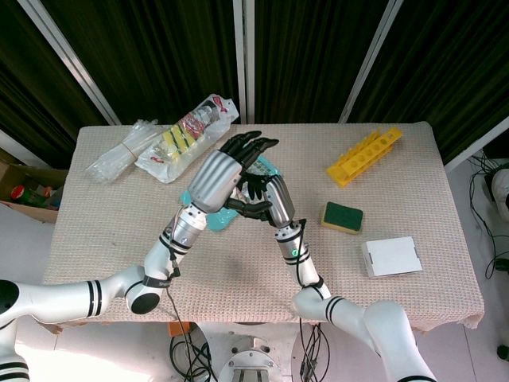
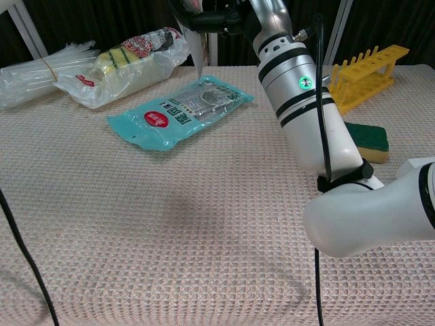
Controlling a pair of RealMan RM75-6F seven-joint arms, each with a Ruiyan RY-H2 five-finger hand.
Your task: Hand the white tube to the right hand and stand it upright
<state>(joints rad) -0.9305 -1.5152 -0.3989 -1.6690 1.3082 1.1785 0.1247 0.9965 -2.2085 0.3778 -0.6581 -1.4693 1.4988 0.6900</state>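
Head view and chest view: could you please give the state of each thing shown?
white tube: off the table, tip down, gripped by right hand
left hand: fingers extended over the tube; grip unclear
teal packet: flat on table
yellow rack: no tubes in it
white box: closed
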